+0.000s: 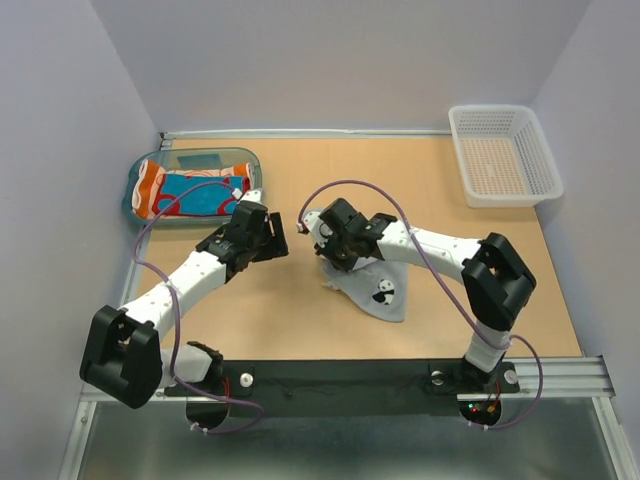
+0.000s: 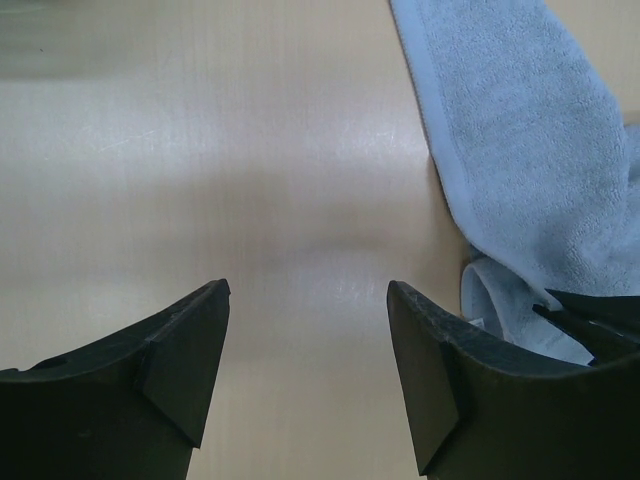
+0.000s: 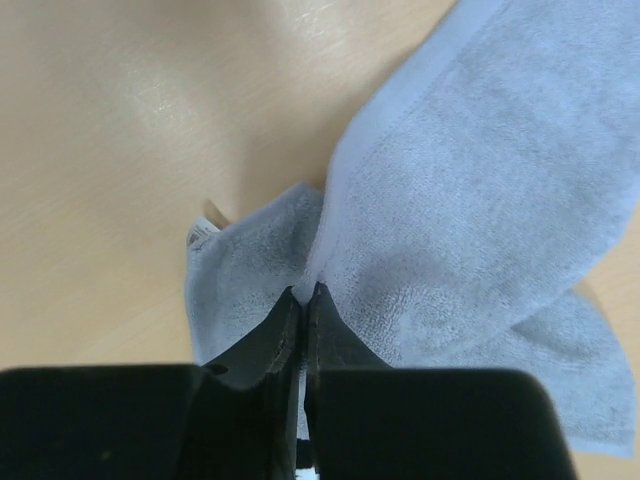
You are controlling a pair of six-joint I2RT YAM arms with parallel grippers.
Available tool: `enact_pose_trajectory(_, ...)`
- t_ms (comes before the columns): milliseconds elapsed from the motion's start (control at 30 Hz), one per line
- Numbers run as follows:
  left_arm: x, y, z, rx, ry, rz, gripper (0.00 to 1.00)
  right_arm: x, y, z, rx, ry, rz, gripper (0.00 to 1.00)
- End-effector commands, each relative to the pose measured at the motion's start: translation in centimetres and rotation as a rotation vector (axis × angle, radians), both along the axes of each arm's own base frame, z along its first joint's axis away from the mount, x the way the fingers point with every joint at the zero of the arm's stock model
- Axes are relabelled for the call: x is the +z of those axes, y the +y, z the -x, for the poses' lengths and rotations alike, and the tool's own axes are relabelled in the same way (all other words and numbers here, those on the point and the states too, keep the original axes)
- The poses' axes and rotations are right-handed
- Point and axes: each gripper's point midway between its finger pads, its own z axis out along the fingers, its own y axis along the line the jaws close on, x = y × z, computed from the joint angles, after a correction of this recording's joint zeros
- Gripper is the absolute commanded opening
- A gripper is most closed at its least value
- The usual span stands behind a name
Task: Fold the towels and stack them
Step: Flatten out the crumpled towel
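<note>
While the right gripper (image 3: 307, 292) pinches the grey towel (image 3: 470, 200) by its edge, the left gripper (image 2: 308, 300) hangs wide open just left of it.

Grey panda towel (image 1: 385, 295) crumpled mid-table, edge pinched in my right claw (image 3: 305, 298). Other towels (image 1: 190, 190), orange/red/teal, bunched far left.

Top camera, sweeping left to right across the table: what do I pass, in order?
teal tray → left gripper → right gripper → grey panda towel → white basket
</note>
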Motion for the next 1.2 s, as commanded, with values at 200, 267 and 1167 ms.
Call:
enact_pose_trajectory(200,2.1,-4.5,-3.7,0.029,-0.005,0.232,0.76,8.7,0.3,-1.3,-0.013,-0.199,-0.138,0.00)
enact_pose_trajectory(267,2.4,-5.5,-4.4,0.032,-0.003,0.279,0.82,9.3,0.2,-0.8,-0.008,-0.199,-0.160,0.00)
enact_pose_trajectory(1167,-6.0,-8.0,-7.4,0.400,0.214,0.619,0.87,10.3,-0.4,0.8,-0.024,-0.193,-0.239,0.00)
